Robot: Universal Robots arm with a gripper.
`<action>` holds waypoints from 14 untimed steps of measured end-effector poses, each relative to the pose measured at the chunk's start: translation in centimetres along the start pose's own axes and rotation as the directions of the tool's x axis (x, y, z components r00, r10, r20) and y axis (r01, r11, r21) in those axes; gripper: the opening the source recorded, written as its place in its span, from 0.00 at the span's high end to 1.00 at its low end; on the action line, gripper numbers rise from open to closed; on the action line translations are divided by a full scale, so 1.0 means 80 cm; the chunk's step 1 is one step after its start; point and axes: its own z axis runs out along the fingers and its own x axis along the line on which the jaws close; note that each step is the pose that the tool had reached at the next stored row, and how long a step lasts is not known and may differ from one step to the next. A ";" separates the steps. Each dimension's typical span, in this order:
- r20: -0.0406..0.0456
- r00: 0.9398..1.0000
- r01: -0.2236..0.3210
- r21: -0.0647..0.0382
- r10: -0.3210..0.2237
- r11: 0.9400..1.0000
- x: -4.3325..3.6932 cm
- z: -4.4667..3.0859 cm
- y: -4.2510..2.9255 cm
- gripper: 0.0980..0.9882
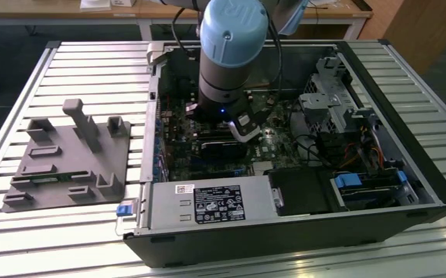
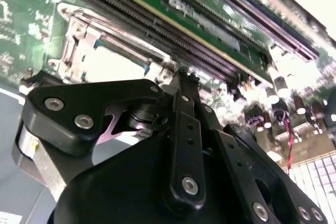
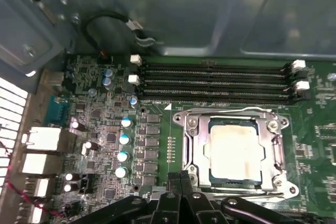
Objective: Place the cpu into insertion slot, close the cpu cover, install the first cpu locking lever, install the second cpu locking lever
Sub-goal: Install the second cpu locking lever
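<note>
The cpu, a pale square chip, lies flat in the insertion slot, whose dark edge shows around it. The silver cpu cover is folded down over the chip's edges. A thin wire locking lever runs along the cover's side towards the memory slots. My gripper is shut, its two black fingertips pressed together beside one corner of the cover, with nothing visible between them. In the second wrist view the gripper hangs just over the board, next to the bright cpu. In the exterior view the gripper reaches down into the open computer case.
Several black memory slots run beside the socket, and a row of capacitors stands nearby. The case walls, drive cage and power supply ring the board. A grey holder fixture sits on the slatted table at the exterior view's left.
</note>
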 end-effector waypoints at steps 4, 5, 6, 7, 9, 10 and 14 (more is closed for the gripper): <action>0.000 1.000 0.000 0.000 0.000 1.000 0.000 -0.0150 0.0053 0.99; 0.000 1.000 0.000 0.000 0.000 1.000 0.000 -0.0170 0.0060 0.99; 0.000 1.000 0.000 0.000 0.000 1.000 0.000 -0.0190 0.0067 0.99; 0.000 1.000 0.000 0.000 0.000 1.000 0.000 -0.0214 0.0076 0.99; 0.000 1.000 -0.001 0.000 0.001 1.000 0.000 -0.0273 0.0097 0.99; 0.000 1.000 -0.001 0.000 0.001 1.000 0.001 -0.0306 0.0109 0.99; 0.001 1.000 -0.003 0.000 0.003 1.000 0.001 -0.0457 0.0162 0.99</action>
